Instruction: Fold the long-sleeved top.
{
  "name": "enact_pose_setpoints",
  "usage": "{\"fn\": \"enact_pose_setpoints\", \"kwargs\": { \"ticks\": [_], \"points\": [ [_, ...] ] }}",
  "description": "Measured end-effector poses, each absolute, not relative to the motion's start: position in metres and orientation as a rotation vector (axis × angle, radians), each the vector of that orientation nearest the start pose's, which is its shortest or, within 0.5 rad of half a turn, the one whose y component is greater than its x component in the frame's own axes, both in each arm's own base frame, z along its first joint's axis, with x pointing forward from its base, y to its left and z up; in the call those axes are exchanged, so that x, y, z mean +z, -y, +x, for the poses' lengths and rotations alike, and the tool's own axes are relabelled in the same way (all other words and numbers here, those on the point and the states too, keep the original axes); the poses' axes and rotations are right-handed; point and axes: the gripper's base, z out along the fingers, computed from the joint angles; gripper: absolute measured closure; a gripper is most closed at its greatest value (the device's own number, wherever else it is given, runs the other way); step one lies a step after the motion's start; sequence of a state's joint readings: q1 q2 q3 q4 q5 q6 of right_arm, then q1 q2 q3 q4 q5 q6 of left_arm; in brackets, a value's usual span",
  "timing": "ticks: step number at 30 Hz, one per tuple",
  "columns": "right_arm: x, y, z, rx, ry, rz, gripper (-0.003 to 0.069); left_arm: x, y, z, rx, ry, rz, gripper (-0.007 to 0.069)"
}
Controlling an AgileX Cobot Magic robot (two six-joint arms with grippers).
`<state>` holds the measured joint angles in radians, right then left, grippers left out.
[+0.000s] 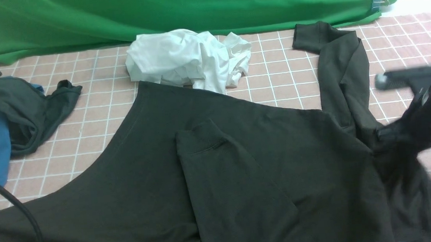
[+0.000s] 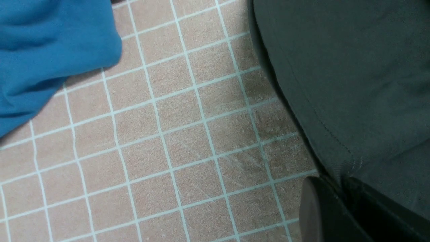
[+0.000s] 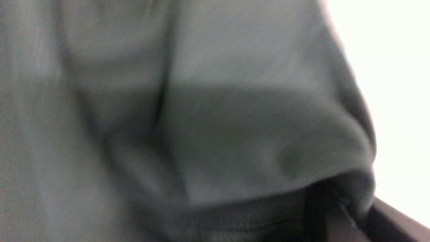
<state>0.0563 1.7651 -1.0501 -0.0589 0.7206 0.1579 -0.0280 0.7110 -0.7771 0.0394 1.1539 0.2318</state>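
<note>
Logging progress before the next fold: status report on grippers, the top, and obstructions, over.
Left gripper and right gripper shut on large black-brown knit long-sleeved top. One sleeve folded across body, other sleeve outstretched. Crumpled white cloth against far hem.

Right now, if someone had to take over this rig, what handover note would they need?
Grip: left gripper shut on the long-sleeved top at its hem; right gripper shut on its right side, cloth bunched up there.
The top lies spread on the checked mat.
Done: folded sleeve lies across the body.
Left: outstretched sleeve to fold in, then the body.
</note>
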Motion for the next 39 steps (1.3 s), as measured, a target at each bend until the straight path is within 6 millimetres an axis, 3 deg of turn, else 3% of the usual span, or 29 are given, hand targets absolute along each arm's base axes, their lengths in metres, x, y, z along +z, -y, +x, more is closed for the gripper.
{"fn": "enact_pose_setpoints", "kwargs": {
  "ticks": [5,9,15,20,23,25,26,29,32,33,37,39],
  "points": [
    [0.203,0.009,0.355,-0.052,-2.799,0.107,0.0599,0.321,0.001,0.106,0.108,-2.539,0.336,0.0589],
    [0.213,0.020,0.376,-0.077,-2.755,0.071,0.0599,0.322,0.003,0.108,0.081,-2.515,0.329,0.0589],
    [0.208,0.027,0.407,-0.113,-2.769,0.014,0.0599,0.321,0.003,0.107,0.080,-2.526,0.330,0.0589],
    [0.198,0.030,0.414,-0.118,-2.845,0.033,0.0583,0.319,0.003,0.104,0.075,-2.564,0.335,0.0589],
    [0.194,0.031,0.410,-0.122,-2.902,0.059,0.0531,0.319,0.003,0.103,0.073,-2.580,0.334,0.0589],
    [0.194,0.032,0.403,-0.129,-2.976,0.101,0.0393,0.318,0.003,0.102,0.072,-2.588,0.335,0.0589],
    [0.194,0.032,0.402,-0.131,-2.985,0.105,0.0381,0.318,0.003,0.102,0.072,-2.589,0.335,0.0589],
    [0.200,0.032,0.395,-0.139,-3.029,0.120,0.0159,0.318,0.003,0.102,0.072,-2.590,0.336,0.0589],
    [0.213,0.030,0.394,-0.118,-2.982,0.129,0.0094,0.318,0.003,0.102,0.072,-2.589,0.337,0.0589],
    [0.226,0.027,0.398,-0.060,-2.910,0.132,0.0083,0.318,0.003,0.102,0.072,-2.589,0.338,0.0589],
    [0.261,0.015,0.429,0.134,-2.656,0.086,0.0115,0.319,0.003,0.103,0.074,-2.572,0.336,0.0589],
    [0.261,0.013,0.443,0.167,-2.602,0.095,0.0120,0.319,0.003,0.104,0.075,-2.566,0.335,0.0589]
  ]
}}
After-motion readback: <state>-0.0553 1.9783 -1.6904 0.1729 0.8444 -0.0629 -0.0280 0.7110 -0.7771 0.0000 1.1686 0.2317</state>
